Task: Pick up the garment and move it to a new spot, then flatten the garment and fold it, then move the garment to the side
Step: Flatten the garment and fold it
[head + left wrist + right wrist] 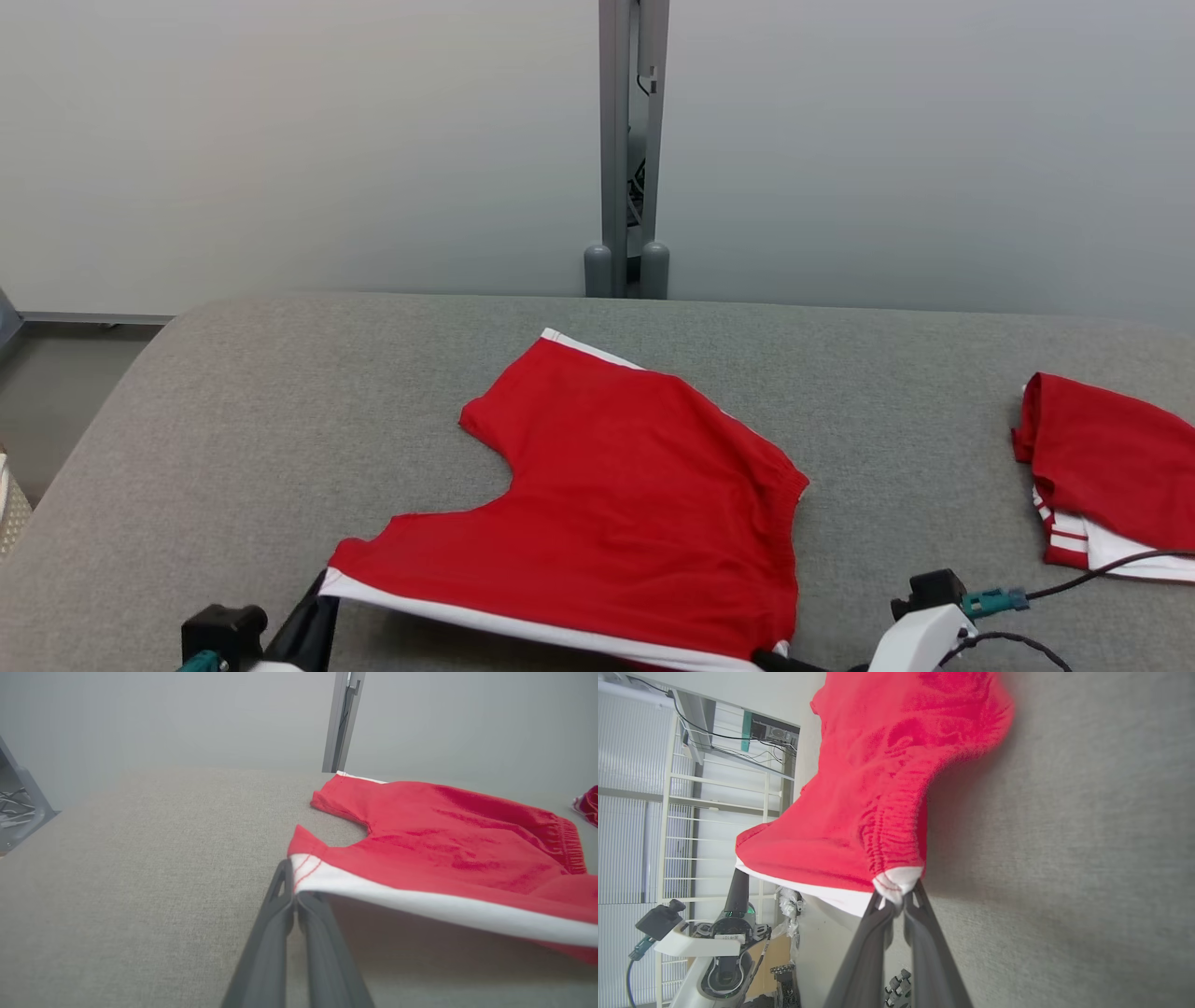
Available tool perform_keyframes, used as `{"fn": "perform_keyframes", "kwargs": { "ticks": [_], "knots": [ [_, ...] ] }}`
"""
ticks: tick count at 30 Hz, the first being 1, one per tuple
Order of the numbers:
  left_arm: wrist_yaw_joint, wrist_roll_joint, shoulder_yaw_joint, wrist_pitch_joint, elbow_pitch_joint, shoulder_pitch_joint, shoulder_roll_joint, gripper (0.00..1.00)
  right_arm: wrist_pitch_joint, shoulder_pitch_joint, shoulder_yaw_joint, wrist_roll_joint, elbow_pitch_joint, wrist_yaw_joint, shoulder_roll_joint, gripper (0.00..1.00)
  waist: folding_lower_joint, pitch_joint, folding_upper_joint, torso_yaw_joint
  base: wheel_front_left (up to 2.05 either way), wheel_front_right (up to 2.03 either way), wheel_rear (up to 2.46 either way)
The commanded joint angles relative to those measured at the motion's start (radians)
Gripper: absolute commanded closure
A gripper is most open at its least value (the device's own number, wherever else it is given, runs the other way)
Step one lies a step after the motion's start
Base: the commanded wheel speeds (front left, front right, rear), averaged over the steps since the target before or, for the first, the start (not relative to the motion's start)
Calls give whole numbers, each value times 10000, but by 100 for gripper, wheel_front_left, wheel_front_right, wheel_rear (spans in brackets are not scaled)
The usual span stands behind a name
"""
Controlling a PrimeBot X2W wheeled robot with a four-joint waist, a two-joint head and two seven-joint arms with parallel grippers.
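The garment (pixel 616 495), a pair of red shorts with a white side stripe, lies spread on the grey padded table (pixel 280 420), its near edge lifted off the surface. My left gripper (pixel 293 891) is shut on the near left corner of the white stripe (pixel 420 907); its dark fingers (pixel 308 621) show at the lower left of the head view. My right gripper (pixel 899 900) is shut on the near right corner at the waistband (pixel 889 835); in the head view it sits at the bottom edge (pixel 780 661). The far leg (pixel 560 373) rests flat.
A second red and white garment (pixel 1111 471) lies folded at the table's right edge. A grey post (pixel 630 149) stands behind the table against a pale wall. The table's left side is bare cloth, dropping off to the floor (pixel 65 383).
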Motion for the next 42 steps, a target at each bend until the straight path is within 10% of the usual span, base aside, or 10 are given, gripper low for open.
{"fn": "perform_keyframes", "kwargs": {
  "ticks": [1, 30, 42],
  "knots": [
    [52, 32, 149, -35, 20, -253, 168, 100, -65, -98, -106, 120, -9, -3, -63, 100, 0, 45, -1, -119, 0, 0, 0],
    [-237, 154, 221, 890, 2970, -6264, 1644, 100, -1138, -3757, -826, 225, 982, -3, 2285, 100, 0, 2917, -1, -2962, 0, 0, 0],
    [-448, 658, -639, 1471, 4591, -8515, 2021, 100, -1976, -5282, 635, 1800, 1102, -3, 2366, 100, 0, 4085, -1, -3684, 0, 0, 0]
  ]
}}
